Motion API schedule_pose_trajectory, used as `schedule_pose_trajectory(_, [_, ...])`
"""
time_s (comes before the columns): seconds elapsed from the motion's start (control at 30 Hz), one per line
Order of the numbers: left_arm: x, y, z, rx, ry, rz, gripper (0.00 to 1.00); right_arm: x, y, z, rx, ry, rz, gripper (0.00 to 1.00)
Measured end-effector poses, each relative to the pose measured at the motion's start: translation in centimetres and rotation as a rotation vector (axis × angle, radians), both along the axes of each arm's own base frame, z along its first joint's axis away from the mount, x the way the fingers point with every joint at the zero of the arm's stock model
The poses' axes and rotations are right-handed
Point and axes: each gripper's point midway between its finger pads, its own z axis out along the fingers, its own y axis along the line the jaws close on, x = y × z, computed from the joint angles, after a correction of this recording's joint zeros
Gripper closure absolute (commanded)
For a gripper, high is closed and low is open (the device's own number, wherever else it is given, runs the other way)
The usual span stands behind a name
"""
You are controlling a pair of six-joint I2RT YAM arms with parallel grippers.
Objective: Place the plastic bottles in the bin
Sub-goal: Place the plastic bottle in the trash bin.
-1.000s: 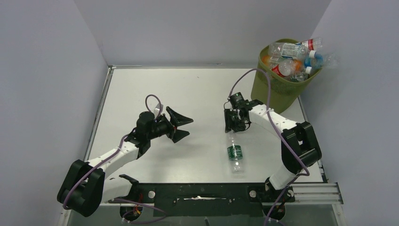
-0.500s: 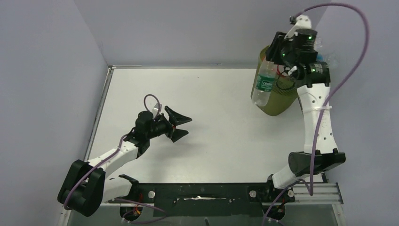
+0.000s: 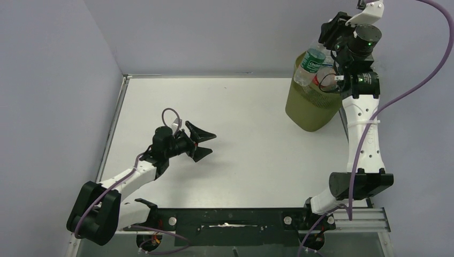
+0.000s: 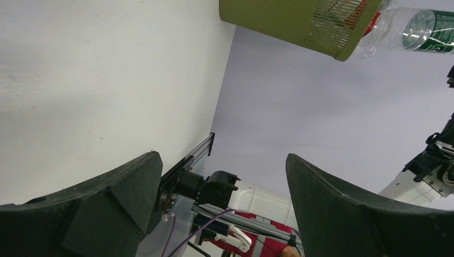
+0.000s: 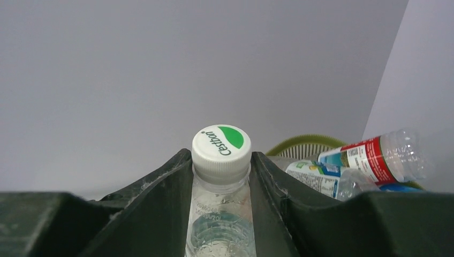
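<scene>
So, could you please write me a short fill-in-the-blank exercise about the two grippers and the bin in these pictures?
The right gripper is shut on a bottle with a ____ label.
The left gripper is ____, holding nothing.
The bin stands at the table's far ____ corner.
Missing words: green; open; right.

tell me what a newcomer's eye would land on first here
The right gripper, raised high, clamps the neck of a clear plastic bottle with a green label beside the rim of the olive-green mesh bin at the far right corner of the white table. Other plastic bottles heap inside it. The left gripper hovers open and empty over the table.
</scene>
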Motion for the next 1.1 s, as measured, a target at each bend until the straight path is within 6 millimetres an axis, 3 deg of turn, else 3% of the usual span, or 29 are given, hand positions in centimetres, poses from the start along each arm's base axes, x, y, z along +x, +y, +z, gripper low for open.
schedule_pose_trajectory(0.13, [0.2, 0.2, -0.2, 0.002, 0.006, 0.005, 0.13, 1.2, -0.6, 1.4, 0.001, -0.097, -0.025, 0.78])
schedule_pose_trajectory(0.33, [0.5, 0.5, -0.8, 0.007, 0.024, 0.013, 0.13, 1.3, -2.2, 4.9, 0.005, -0.248, -0.079, 0.78])
schedule_pose_trajectory(0.47, [0.7, 0.7, -1.3, 0.010, 0.041, 0.014, 0.13, 2.1, -2.8, 5.5, 0.000, -0.290, -0.101, 0.79])
schedule_pose_trajectory(0.6, [0.8, 0.8, -1.6, 0.012, 0.053, 0.014, 0.13, 3.9, -3.0, 3.7, -0.004, -0.266, -0.106, 0.79])
schedule_pose_trajectory(0.83, [0.8, 0.9, -1.6, 0.011, 0.055, 0.014, 0.13, 6.2, -3.1, -3.1, -0.011, -0.133, -0.109, 0.80])
schedule_pose_trajectory(1.1, [0.8, 0.9, -1.7, 0.013, 0.053, 0.013, 0.13, 6.4, -3.4, -5.9, -0.009, -0.120, -0.114, 0.81])
